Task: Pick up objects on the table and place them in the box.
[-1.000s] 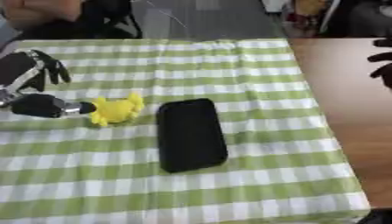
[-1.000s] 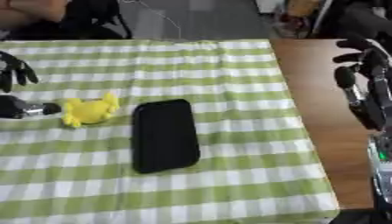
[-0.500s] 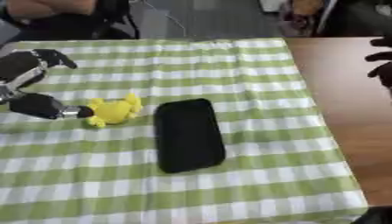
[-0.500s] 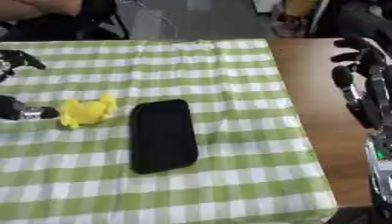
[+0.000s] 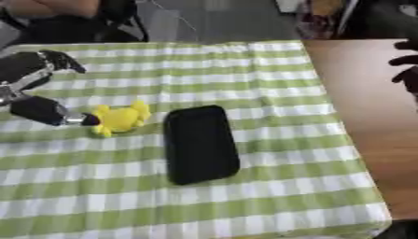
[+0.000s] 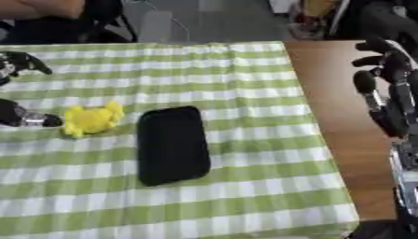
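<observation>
Left hand, fingers apart, thumb tip beside the yellow toy: close around its body, clear of the black tray.

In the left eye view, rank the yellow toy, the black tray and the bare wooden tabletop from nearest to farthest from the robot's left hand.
1. Yellow toy, just right of the left hand.
2. Black tray, mid-cloth, right of the toy.
3. Bare wooden tabletop, far right, beyond the cloth's edge.
</observation>
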Controlling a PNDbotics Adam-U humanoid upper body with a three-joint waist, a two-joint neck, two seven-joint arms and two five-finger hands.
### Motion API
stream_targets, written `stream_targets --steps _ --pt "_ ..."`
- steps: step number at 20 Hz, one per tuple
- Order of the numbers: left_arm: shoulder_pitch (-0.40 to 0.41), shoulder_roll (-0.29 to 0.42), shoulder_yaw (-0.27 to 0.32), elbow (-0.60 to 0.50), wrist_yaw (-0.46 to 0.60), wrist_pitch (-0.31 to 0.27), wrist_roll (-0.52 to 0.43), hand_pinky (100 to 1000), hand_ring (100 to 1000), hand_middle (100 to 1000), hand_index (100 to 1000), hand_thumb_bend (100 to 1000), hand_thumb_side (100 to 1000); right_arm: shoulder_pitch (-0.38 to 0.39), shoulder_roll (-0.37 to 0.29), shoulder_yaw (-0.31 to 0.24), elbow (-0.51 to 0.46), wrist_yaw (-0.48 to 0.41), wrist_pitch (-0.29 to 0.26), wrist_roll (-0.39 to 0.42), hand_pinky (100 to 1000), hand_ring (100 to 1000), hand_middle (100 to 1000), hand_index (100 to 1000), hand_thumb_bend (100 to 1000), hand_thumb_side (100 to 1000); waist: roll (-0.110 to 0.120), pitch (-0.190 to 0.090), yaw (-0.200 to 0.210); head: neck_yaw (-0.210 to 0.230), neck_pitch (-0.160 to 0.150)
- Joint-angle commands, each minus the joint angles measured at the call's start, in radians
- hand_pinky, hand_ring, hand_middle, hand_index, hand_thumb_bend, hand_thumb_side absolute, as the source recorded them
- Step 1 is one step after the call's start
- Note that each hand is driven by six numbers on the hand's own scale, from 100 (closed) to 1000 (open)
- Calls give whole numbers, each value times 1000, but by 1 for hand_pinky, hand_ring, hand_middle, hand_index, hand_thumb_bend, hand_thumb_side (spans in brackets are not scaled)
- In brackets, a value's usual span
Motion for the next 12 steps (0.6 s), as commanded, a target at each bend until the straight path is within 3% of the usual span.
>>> stream_targets --steps 1,3,9,12 --pt "-44 57 -13 29 18 -8 -32 747 810 792 846 1000 589 -14 -29 0 -10 -3 -1 2 505 681 778 930 651 1000 4 -14 -1 -10 -11" --pt "-78 63 -36 76 31 -10 -63 746 788 774 838 1000 506 -14 -29 2 -9 -3 -1 4 505 681 778 931 651 1000 5 -16 -2 -9 -11" --pt "-203 31 -83 257 9 -16 -133 745 756 752 843 1000 451 -12 -29 5 -5 -5 -2 9 505 681 778 931 652 1000 5 -19 -1 -12 -11" --pt "-258 -1 -97 345 -26 -24 -149 746 755 749 849 936 414 -12 -28 6 -5 -6 -3 12 505 681 778 931 653 1000 5 -19 0 -13 -12"
